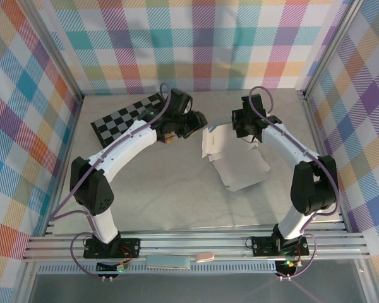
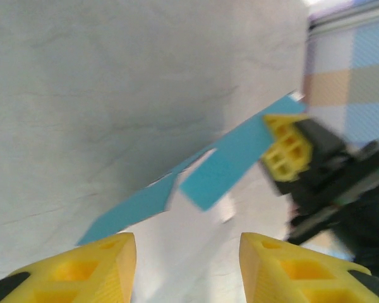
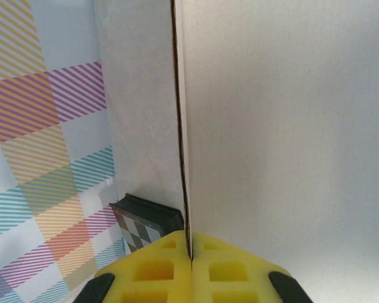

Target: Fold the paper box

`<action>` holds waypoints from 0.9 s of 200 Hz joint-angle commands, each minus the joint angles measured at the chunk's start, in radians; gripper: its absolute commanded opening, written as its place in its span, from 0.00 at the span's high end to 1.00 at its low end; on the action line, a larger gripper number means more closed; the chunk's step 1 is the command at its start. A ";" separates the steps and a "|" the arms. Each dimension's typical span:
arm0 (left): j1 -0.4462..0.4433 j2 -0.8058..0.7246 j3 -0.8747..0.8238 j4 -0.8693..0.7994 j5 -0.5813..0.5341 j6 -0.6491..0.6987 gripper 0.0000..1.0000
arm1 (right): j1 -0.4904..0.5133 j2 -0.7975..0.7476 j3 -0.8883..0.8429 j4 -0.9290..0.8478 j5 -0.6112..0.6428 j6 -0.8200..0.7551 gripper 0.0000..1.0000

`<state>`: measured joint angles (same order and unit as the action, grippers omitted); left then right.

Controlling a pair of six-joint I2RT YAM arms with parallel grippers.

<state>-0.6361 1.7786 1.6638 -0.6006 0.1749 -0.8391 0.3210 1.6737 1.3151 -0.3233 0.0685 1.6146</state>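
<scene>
Turquoise card, paler inside: paper box (image 1: 237, 161), partly folded, held up off the desk, pale face up, near the middle of the desk (image 1: 164, 196), a little toward the right edge. Pinched at its far rim by the right claw (image 1: 251, 136), pads (image 3: 234, 265) pressed together on the thin card edge. From the right wrist, seen as a pale sheet standing edge-on out of the clamped pads.

One flap (image 2: 230, 161) raised at the box's far-left end. Turquoise underside showing from the left wrist, sloping up toward the right claw.

Opposite, just left of that raised flap: left claw (image 1: 196, 123), fingers apart, holding nothing, not touching the card. Behind it, toward the far left corner of the desk: black-and-grey checkerboard (image 1: 129, 120), no part in the job.

Key relation: long axis of the box slantwise across the desk, far-left to near-right, with the raised far-left end facing the left claw. Nearer to the free flap: left arm.

Likely next, as a judgement: reaching in with the left claw to take or press the flap, right grip serving as anchor. Possible trouble: thin card buckling or slipping if pulled against that grip.
</scene>
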 commanded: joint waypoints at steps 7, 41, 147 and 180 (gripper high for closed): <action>-0.012 -0.020 -0.099 0.011 0.028 0.216 0.51 | -0.001 -0.017 0.027 -0.019 -0.011 -0.008 1.00; -0.029 -0.004 -0.160 0.078 0.030 0.326 0.49 | -0.001 -0.015 0.033 -0.025 -0.016 -0.010 1.00; -0.083 0.097 -0.173 0.236 -0.138 0.483 0.50 | -0.005 -0.015 0.049 -0.057 -0.045 -0.001 1.00; -0.084 0.102 -0.185 0.285 -0.108 0.500 0.60 | -0.010 -0.011 0.055 -0.065 -0.066 0.002 1.00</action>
<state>-0.7132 1.8915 1.4925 -0.3843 0.0765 -0.3779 0.3199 1.6737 1.3281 -0.3664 0.0315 1.6119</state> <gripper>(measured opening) 0.438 0.047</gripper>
